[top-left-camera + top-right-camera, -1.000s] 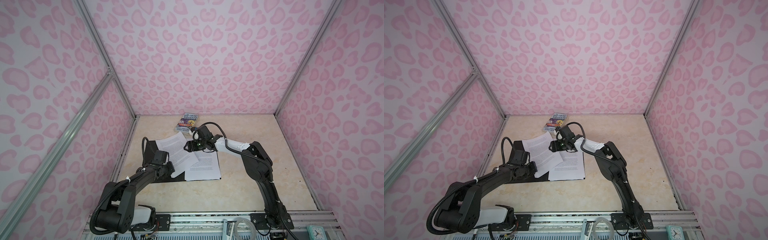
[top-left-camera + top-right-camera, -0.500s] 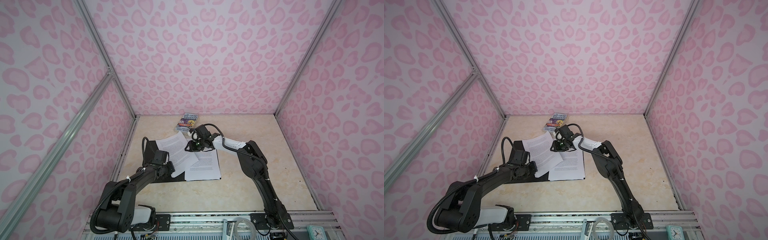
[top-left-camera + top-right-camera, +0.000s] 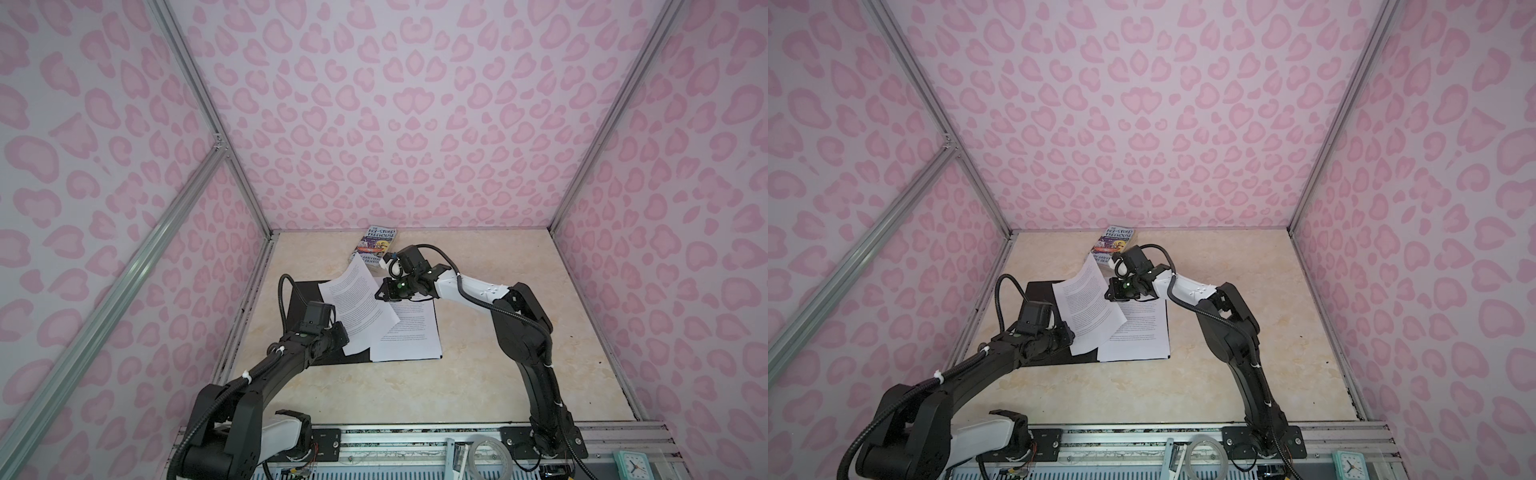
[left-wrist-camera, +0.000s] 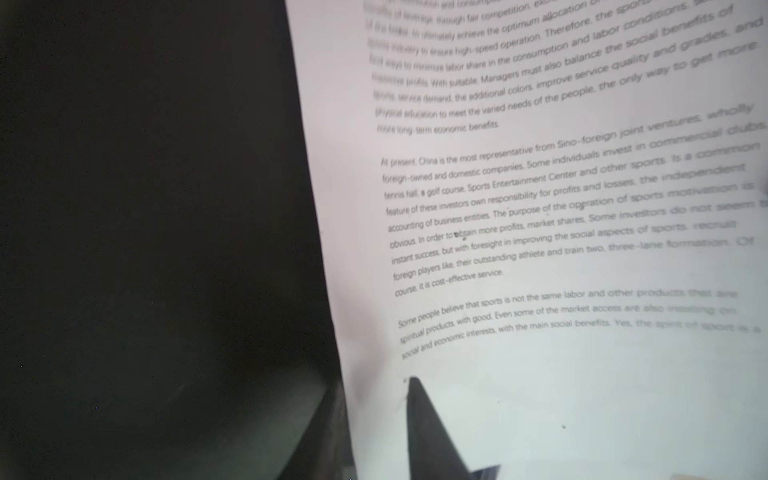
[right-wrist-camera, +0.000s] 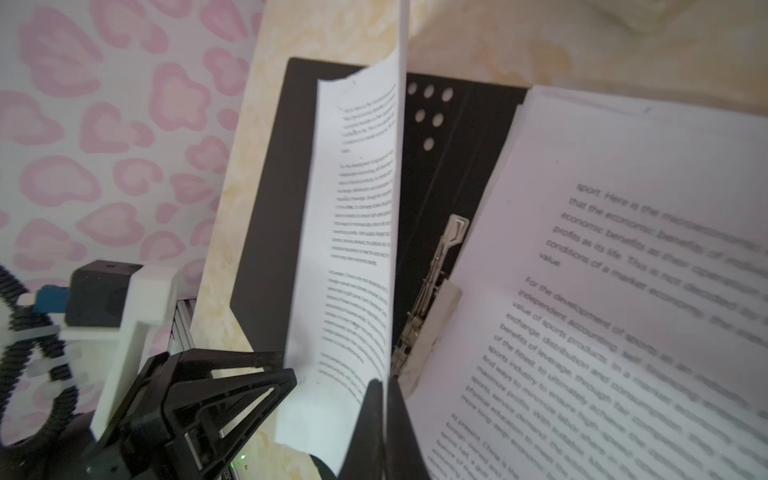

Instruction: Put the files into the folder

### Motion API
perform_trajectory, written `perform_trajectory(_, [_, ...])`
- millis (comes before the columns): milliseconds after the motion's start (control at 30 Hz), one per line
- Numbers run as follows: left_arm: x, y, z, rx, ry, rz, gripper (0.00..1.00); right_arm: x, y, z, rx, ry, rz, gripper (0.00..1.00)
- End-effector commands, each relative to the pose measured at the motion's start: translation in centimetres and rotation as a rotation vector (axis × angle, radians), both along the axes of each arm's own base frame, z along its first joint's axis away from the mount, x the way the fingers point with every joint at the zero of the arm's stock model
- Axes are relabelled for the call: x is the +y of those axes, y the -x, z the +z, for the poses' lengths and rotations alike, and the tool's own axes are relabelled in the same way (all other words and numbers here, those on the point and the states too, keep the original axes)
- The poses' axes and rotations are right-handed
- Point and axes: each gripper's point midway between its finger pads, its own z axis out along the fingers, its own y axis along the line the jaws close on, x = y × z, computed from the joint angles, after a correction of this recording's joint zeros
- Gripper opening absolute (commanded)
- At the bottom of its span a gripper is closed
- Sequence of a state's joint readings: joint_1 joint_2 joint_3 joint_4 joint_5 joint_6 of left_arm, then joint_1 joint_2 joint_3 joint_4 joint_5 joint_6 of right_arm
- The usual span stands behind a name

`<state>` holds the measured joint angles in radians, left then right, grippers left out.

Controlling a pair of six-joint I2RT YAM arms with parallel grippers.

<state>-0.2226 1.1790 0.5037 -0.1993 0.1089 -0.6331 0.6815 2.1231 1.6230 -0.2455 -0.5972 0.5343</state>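
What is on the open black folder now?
On the folder, a stack of printed sheets covers the right half; one lifted sheet curves above the left half. The metal clip shows at the spine. Anything beneath the stack is hidden.

Files (image 3: 361, 303): thin white paper, matt, black print.
Folder (image 3: 301, 293): inner face matt black, smooth. Spine clip (image 5: 430, 286): bare metal, dull silver sheen.
Book (image 3: 377, 245), far edge of tabletop (image 3: 478, 374): colour-printed cover.
Tabletop: smooth beige marble-look surface, low sheen.
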Motion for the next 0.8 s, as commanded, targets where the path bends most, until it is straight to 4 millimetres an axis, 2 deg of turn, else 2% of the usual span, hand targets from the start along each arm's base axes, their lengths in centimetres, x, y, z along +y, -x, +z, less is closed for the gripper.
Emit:
perform_trajectory(0, [-0.5,-0.6,3.1,-0.148,0.049,-0.019,0.59,-2.5,-0.9,2.4,-0.098,-0.016,-0.077,0.0])
perform_trajectory(33, [-0.6,-0.5,4.3,-0.206,0.061,-0.022,0.7,-4.1,-0.5,2.0,-0.094,-0.007,-0.108,0.0])
perform_trajectory(67, [-0.6,-0.4,5.3,-0.253,0.071,-0.024,0.94,-5.2,-0.4,2.3,-0.099,-0.01,-0.14,0.0])
perform_trajectory(133, [-0.1,0.1,7.4,-0.358,0.079,-0.01,0.97,-8.7,-0.4,2.4,-0.101,-0.02,-0.242,0.0])
perform_trajectory(233, [0.6,1.0,9.3,-0.476,0.092,0.016,0.97,-13.5,0.1,1.6,-0.088,-0.061,-0.382,0.0])
perform_trajectory(333, [0.7,1.5,10.0,-0.525,0.099,0.018,0.97,-16.8,1.0,-0.1,-0.076,-0.064,-0.473,0.0])
perform_trajectory(533, [-0.2,0.8,8.4,-0.435,0.112,-0.017,0.97,-16.1,2.7,-2.1,-0.039,-0.057,-0.439,0.0])
perform_trajectory(667, [-1.1,0.4,6.9,-0.361,0.127,-0.048,0.97,-15.0,3.0,-2.3,-0.04,-0.069,-0.423,0.0])
perform_trajectory(767, [-1.5,0.2,6.6,-0.348,0.139,-0.061,0.97,-14.2,3.1,-2.4,-0.035,-0.076,-0.407,0.0])
